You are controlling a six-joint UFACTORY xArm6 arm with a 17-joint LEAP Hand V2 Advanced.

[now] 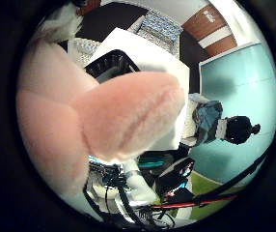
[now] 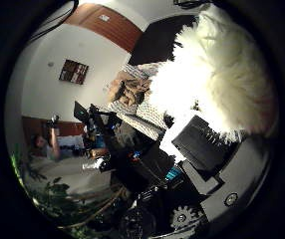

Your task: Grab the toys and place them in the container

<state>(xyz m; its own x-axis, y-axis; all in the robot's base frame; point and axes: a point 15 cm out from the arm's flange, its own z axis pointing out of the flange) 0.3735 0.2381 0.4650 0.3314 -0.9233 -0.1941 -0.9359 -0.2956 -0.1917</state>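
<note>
Little-finger-side palm view: a pink plush toy [image 1: 104,121] fills most of the picture, so it sits very close against the palm. One rounded pink limb of it juts across the middle; a tuft of white fur shows at the upper left. Past the toy lies a white table [image 1: 152,55], and on it a black container [image 1: 110,64] with ribbed walls, partly hidden by the plush. Beyond the table edge, a teal wall [image 1: 239,92]. White and black parts of the hand [image 1: 128,186] and arm show beside the toy.

Thumb-side palm view: white fluffy fur of the same toy crowds one side, brightly lit. Beside it the black container appears again, on the white table. Black and grey hand parts, with a small gear, sit close to the lens. Farther off: a white wall [image 2: 58,94] with a dark picture frame [image 2: 73,71], and green plants [image 2: 58,199].

Fingers: cannot tell how far they are curled, nor whether they grip the toy.
</note>
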